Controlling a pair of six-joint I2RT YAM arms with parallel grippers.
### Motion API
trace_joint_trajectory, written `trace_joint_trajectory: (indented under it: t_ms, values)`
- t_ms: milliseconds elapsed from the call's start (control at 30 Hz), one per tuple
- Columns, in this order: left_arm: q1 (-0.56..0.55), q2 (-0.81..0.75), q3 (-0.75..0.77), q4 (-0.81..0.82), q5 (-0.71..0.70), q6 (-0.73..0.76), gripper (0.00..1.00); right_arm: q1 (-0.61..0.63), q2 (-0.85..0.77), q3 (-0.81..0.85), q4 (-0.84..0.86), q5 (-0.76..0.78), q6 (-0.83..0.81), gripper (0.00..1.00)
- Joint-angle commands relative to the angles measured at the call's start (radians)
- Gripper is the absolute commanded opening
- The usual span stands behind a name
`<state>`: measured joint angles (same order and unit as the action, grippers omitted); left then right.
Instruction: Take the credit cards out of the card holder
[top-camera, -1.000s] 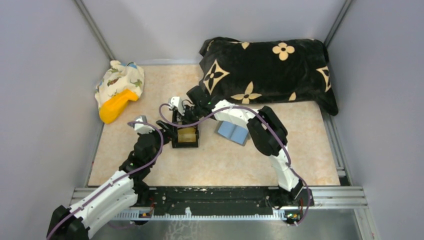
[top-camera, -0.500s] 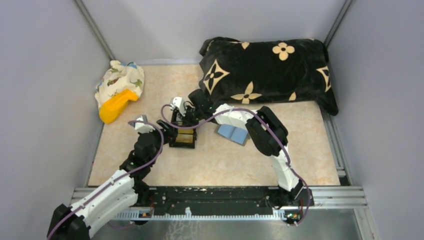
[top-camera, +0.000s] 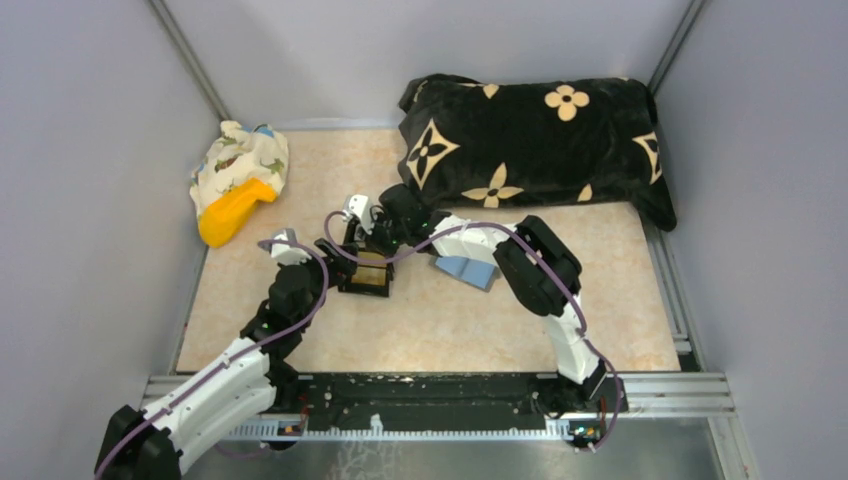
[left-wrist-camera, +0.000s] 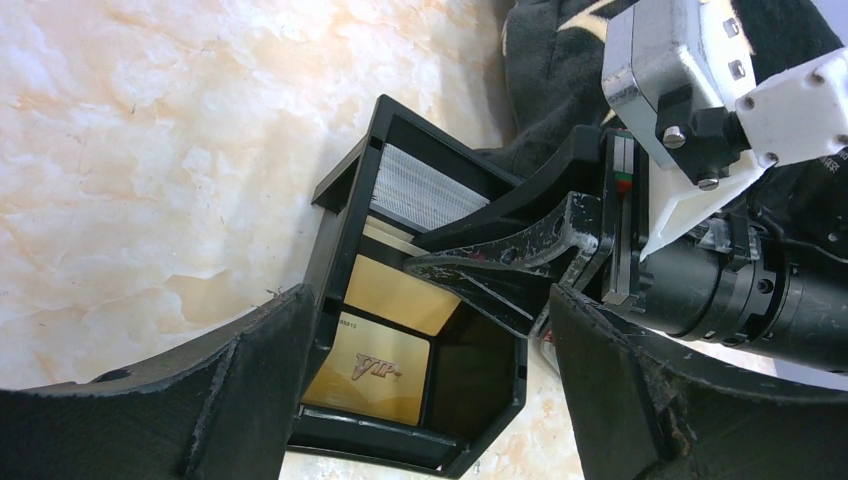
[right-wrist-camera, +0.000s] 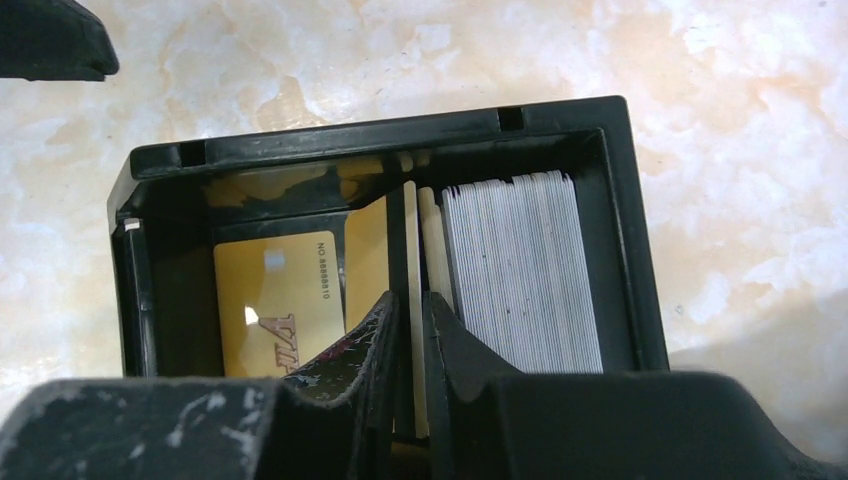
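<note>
The card holder (top-camera: 466, 268), a black box, lies on the table left of a flat grey sleeve with a light-blue face, partly under my right forearm. Inside the box (right-wrist-camera: 620, 230) a gold VIP card (right-wrist-camera: 280, 300) lies flat beside a silvery card stack (right-wrist-camera: 525, 270). My right gripper (right-wrist-camera: 412, 305) reaches down into the box, its jaws a narrow slit apart, with a cream card edge (right-wrist-camera: 411, 240) standing loose between them. My left gripper (left-wrist-camera: 420, 400) is wide open and straddles the box's near corner (left-wrist-camera: 470, 455), holding nothing.
A black pillow with gold flowers (top-camera: 530, 140) fills the back right, close behind the right wrist. A patterned cloth with an orange object (top-camera: 235, 190) lies at the back left. Grey walls close both sides, and a metal rail (top-camera: 430, 395) runs along the near edge.
My right gripper has sunk lower into the black box and its jaws have parted slightly. The left arm has stayed put.
</note>
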<state>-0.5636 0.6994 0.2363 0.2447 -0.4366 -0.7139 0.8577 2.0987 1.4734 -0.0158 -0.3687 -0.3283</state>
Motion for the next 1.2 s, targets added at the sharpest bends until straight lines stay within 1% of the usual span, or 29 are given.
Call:
trace_joint_trajectory:
  t_ms: [0, 233, 567, 700, 867, 967, 1067, 1167]
  values:
    - [0.010, -0.003, -0.012, 0.030, 0.022, 0.004, 0.92, 0.008, -0.083, -0.033, 0.054, 0.108, -0.008, 0.16]
    - [0.016, 0.024, -0.011, 0.053, 0.052, 0.002, 0.92, 0.009, -0.129, -0.052, 0.087, 0.171, -0.024, 0.20]
    - [0.019, 0.046, -0.019, 0.072, 0.073, -0.012, 0.92, 0.010, -0.196, -0.063, 0.120, 0.170, -0.026, 0.23]
    - [0.019, 0.054, -0.010, 0.081, 0.084, 0.010, 0.93, 0.009, -0.238, -0.093, 0.158, 0.185, -0.004, 0.23]
    - [0.018, 0.068, 0.025, 0.085, 0.099, 0.064, 0.97, 0.005, -0.338, -0.204, 0.275, 0.259, 0.043, 0.23]
    - [0.020, 0.081, 0.058, 0.033, 0.041, 0.073, 0.99, -0.014, -0.417, -0.319, 0.427, 0.358, 0.126, 0.20]
    - [0.019, 0.097, 0.097, -0.017, 0.010, 0.080, 0.99, -0.075, -0.523, -0.450, 0.546, 0.405, 0.241, 0.19]
    - [0.019, 0.110, 0.118, -0.018, 0.049, 0.064, 0.99, -0.160, -0.611, -0.593, 0.614, 0.410, 0.365, 0.20]
